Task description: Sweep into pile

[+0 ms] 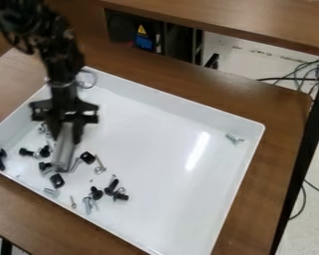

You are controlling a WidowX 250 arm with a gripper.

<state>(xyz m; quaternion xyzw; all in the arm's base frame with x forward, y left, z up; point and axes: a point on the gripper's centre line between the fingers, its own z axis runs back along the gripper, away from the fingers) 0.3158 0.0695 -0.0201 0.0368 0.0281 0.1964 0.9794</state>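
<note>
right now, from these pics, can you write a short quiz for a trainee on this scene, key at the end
1. Multiple choice: where is the lone silver bolt?
a) beside the tray
b) in the tray, apart from the scattered hardware
c) in the gripper
2. True or false: the gripper holds a silver block.
3. Fill in: the tray rests on a ____ table.

Key: 1 b; 2 true; 3 brown

Brown table (283,114) up front, another tabletop (255,24) beyond, and look, dark cables (282,79) curling over pale floor (314,209)!
</note>
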